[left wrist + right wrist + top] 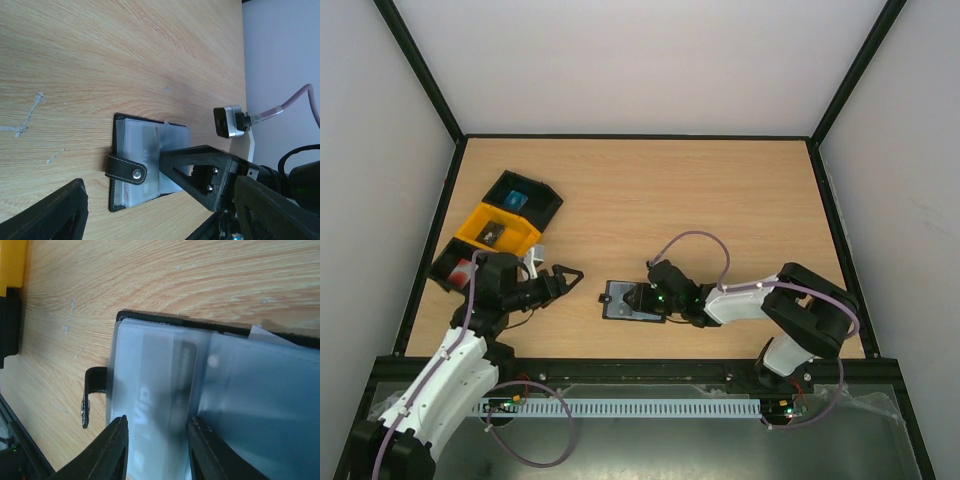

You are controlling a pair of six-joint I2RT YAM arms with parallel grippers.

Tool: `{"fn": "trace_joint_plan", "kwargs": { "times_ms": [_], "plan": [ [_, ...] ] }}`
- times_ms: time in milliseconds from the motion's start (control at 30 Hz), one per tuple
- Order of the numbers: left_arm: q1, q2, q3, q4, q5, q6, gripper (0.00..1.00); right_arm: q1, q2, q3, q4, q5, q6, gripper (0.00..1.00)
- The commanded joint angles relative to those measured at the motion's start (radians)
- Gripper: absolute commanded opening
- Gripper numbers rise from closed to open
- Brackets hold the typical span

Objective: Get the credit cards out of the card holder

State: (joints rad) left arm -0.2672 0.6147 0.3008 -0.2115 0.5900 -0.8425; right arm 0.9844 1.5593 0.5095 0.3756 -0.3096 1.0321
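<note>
Surroundings: three open trays sat at the far left of the tabletop (720, 220), well apart from the wallet (625, 310); a black tray (548, 196) held a blue card (516, 200), a yellow tray (475, 222) a dark card (495, 235), and another black tray (442, 262) a red card (461, 268)
In the way: a cloudy sleeve (160, 340) covered the grey card (165, 385)
Wallet: lay open near the front edge, between both hands
Left hand (570, 282): hovered just beside the wallet, fingers spread, empty
Right hand (157, 440): tips on the sleeve, partly apart; could not tell whether pinching
</note>
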Motion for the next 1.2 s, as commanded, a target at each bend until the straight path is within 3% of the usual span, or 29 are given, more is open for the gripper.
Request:
{"fn": "trace_joint_plan", "kwargs": {
  "times_ms": [0, 367, 800, 1167],
  "plan": [
    [-0.022, -0.002, -0.026, 0.057, -0.007, -0.041, 0.80, 0.013, 0.042, 0.002, 0.003, 0.047, -0.015, 0.31],
    [-0.125, 0.056, -0.054, 0.213, -0.030, -0.130, 0.80, 0.014, 0.067, -0.082, 0.114, 0.066, -0.004, 0.02],
    [-0.231, 0.330, -0.013, 0.496, -0.044, -0.187, 0.85, 0.016, 0.077, -0.170, 0.293, 0.048, 0.027, 0.02],
    [-0.313, 0.589, 0.059, 0.633, -0.063, -0.127, 0.91, 0.014, 0.128, -0.175, 0.373, 0.005, 0.037, 0.02]
  ]
}}
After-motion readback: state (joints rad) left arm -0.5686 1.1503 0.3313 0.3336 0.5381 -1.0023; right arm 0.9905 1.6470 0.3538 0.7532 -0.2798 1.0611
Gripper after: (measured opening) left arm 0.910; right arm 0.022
